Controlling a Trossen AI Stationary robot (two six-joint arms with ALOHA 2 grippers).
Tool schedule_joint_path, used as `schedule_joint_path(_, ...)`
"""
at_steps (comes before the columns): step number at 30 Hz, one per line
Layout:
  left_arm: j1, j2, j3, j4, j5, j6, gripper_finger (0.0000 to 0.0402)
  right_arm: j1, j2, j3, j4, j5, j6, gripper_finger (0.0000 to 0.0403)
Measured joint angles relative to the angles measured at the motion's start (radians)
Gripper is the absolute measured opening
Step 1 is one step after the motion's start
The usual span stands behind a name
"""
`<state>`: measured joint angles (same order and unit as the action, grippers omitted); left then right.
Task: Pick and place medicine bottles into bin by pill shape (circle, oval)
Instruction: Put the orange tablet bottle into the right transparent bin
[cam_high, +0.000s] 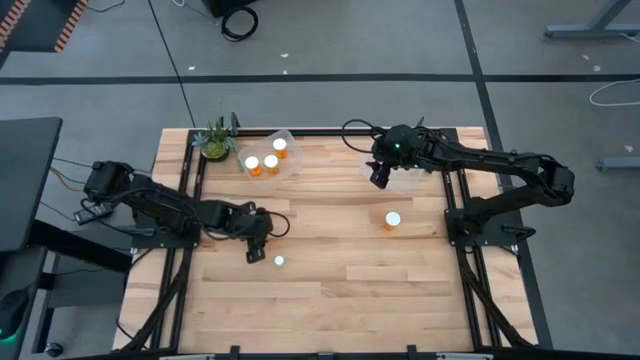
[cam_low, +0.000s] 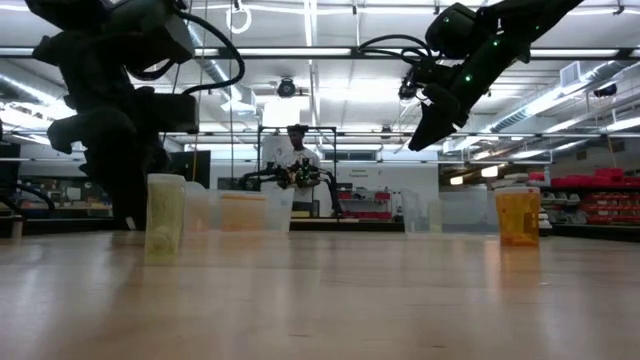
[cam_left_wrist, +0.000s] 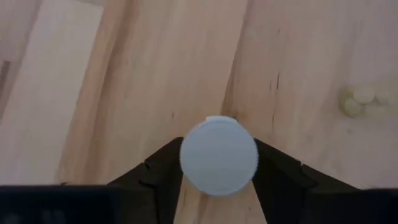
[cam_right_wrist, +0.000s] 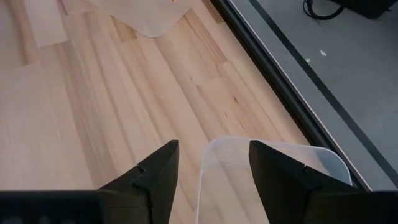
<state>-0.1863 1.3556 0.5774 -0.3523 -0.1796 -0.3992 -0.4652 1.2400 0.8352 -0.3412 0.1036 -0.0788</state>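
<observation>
A medicine bottle with a white cap (cam_high: 278, 261) stands on its base on the table's near middle; in the low view (cam_low: 165, 218) it looks pale. My left gripper (cam_high: 258, 245) points down over another bottle with a white cap, one finger on either side of the bottle, whose cap (cam_left_wrist: 219, 155) hides the fingertips. An orange bottle (cam_high: 392, 219) stands on the table at the right and also shows in the low view (cam_low: 517, 215). My right gripper (cam_high: 380, 178) is open and empty, raised (cam_low: 425, 130) above a clear bin (cam_right_wrist: 273, 168) at the far right.
A clear bin (cam_high: 268, 155) at the far left holds three orange bottles. A small plant (cam_high: 215, 140) stands at the far left corner. The black frame rail (cam_right_wrist: 267, 68) runs along the table's edge. A person (cam_low: 295, 150) shows far behind the table.
</observation>
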Motion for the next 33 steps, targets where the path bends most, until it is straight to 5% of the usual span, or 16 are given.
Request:
schedule_joint_path(6,-0.003,0.000,0.000,-0.007,-0.001,-0.003,0.0192,0.004,0.000,0.000,0.000,0.000,0.000,0.0202)
schedule_joint_path(18,0.016,0.000,0.000,0.135,-0.035,0.073,0.0103,0.004,0.000,0.000,0.005,0.000,0.001,0.0202)
schedule_joint_path(33,0.223,0.066,0.202,0.244,-0.017,0.368,0.0119,0.037,0.000,0.000,0.008,-0.019,0.019,0.0202)
